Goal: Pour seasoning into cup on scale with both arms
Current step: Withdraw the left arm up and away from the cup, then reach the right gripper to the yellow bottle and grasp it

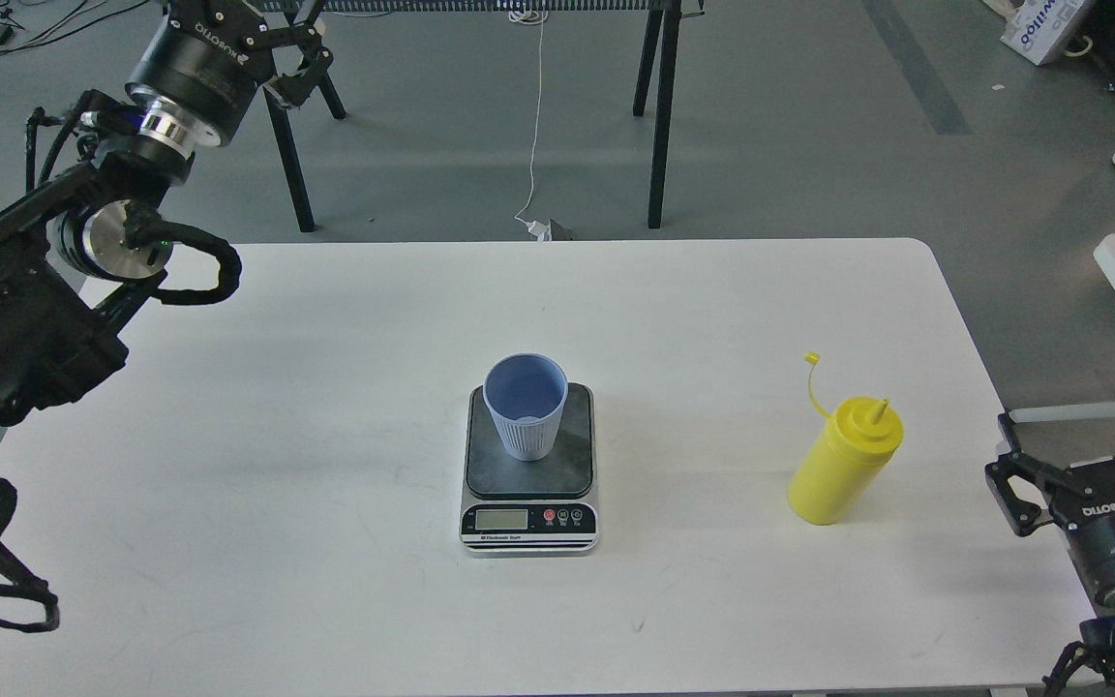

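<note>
Beside open right fingers [1080, 440], seasoning [844, 461].

A white table [325, 387] with rounded corners carries two things directly. A kitchen scale [529, 474] sits near the middle, its display facing the near edge, with a light blue cup [526, 407] standing upright on its dark platform. A yellow squeeze bottle [844, 462] stands well to the right, uncapped.

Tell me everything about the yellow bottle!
The yellow bottle looks like soft plastic. It has a pointed nozzle on top, uncapped, and its little cap hangs off to the side on a thin strap. It stands upright on the white table, right of the scale. Nothing else touches it.
</note>
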